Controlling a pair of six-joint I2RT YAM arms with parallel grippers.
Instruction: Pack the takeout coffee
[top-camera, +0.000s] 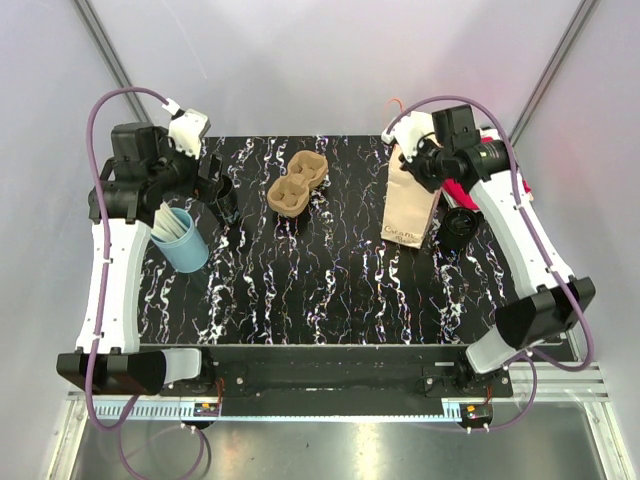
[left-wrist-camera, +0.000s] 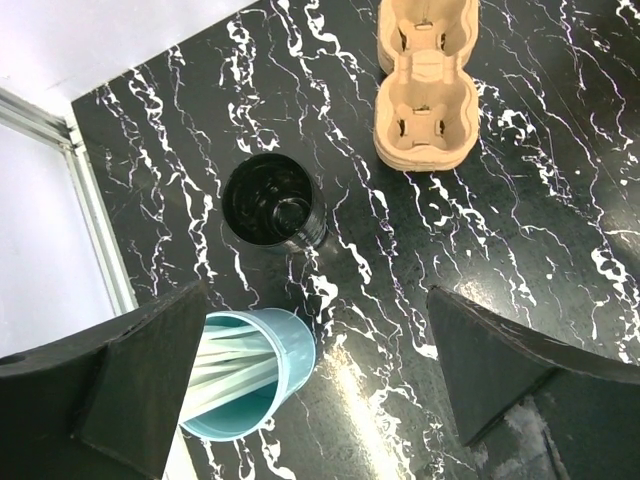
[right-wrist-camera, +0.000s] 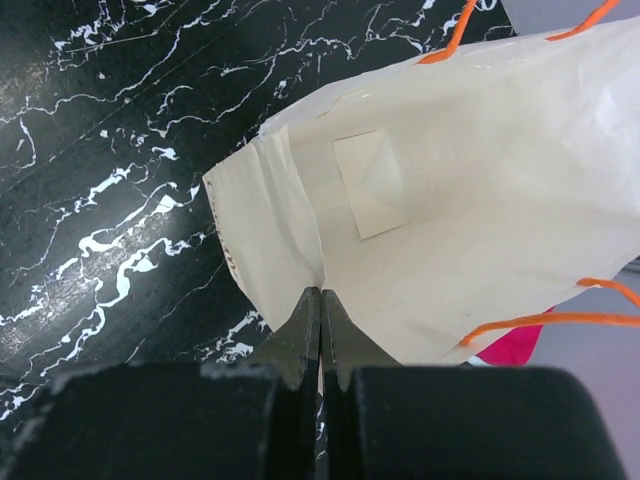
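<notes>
A brown paper bag with orange handles stands at the right of the table. My right gripper is shut on the fold of its rim, and the bag's pale inside shows beyond the tips. A cardboard cup carrier lies at the back middle, also seen in the left wrist view. A black cup stands in front of my left gripper, which hangs open above the table with nothing between its fingers.
A light blue cup with pale sticks in it lies by the left finger, also seen from above. Another black cup and something pink sit right of the bag. The table's left edge rail is close.
</notes>
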